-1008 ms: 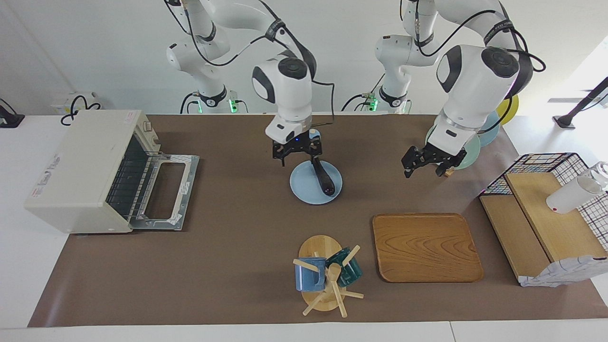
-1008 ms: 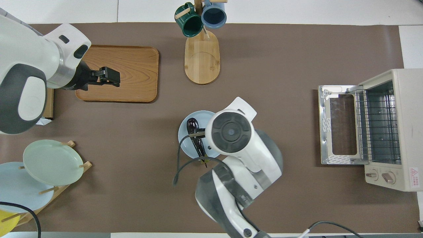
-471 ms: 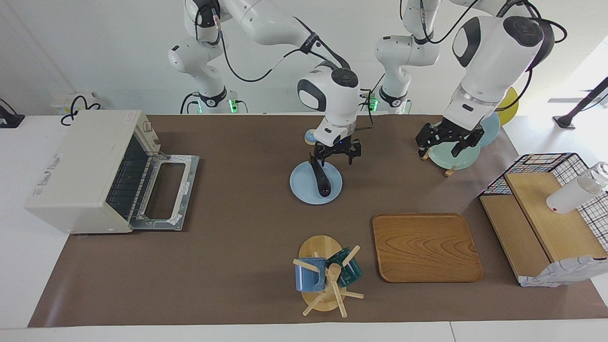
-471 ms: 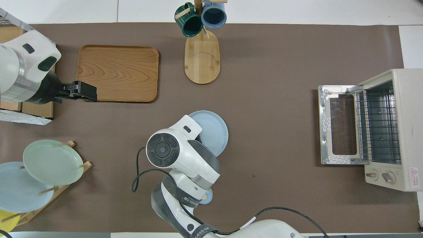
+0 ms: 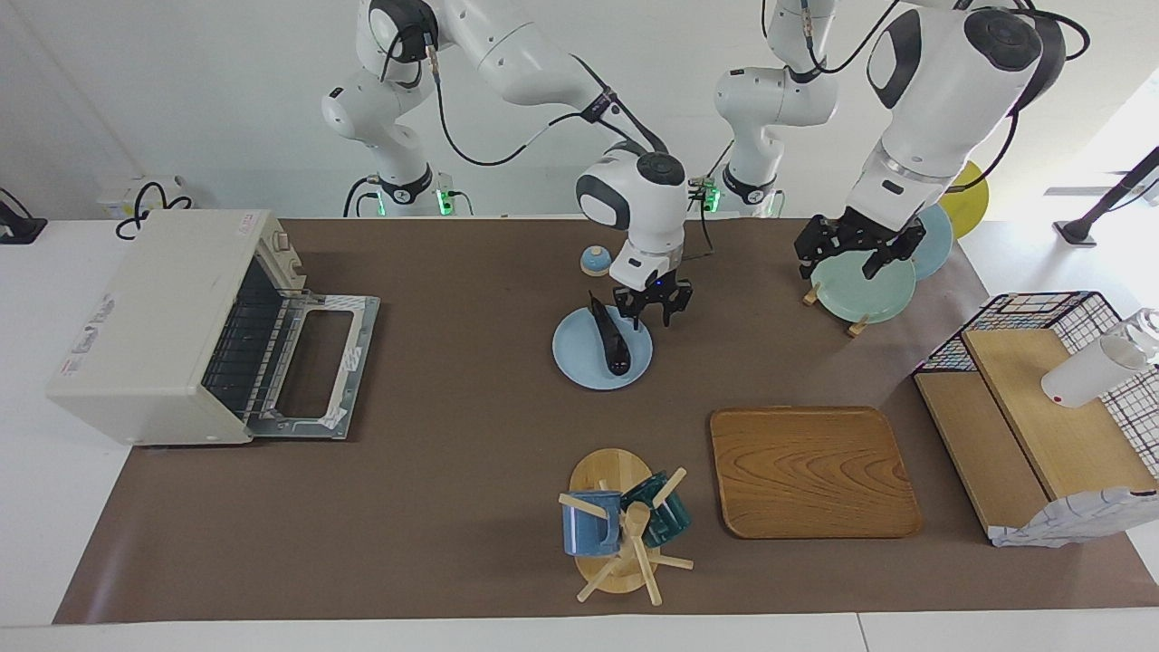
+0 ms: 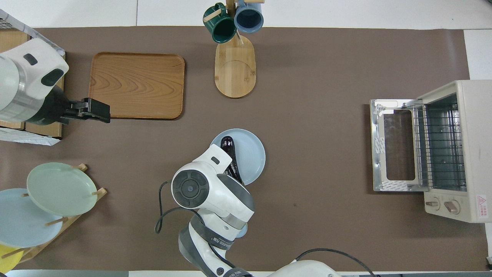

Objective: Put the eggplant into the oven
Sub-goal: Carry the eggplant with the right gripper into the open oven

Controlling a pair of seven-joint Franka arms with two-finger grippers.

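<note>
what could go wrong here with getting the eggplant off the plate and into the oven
The right gripper hangs over the plate's edge beside the eggplant, not over its middle, so a grasp there may let it tip or slip. The eggplant lies on a blue plate, which could shift. The oven stands toward the right arm's end with its door down, a ledge to clear.

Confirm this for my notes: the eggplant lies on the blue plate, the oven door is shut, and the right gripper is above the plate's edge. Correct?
Not quite. The facing view shows the oven door folded down open, the rack visible inside. The rest holds: the eggplant lies on the blue plate, and the right gripper is over the plate's edge.
</note>
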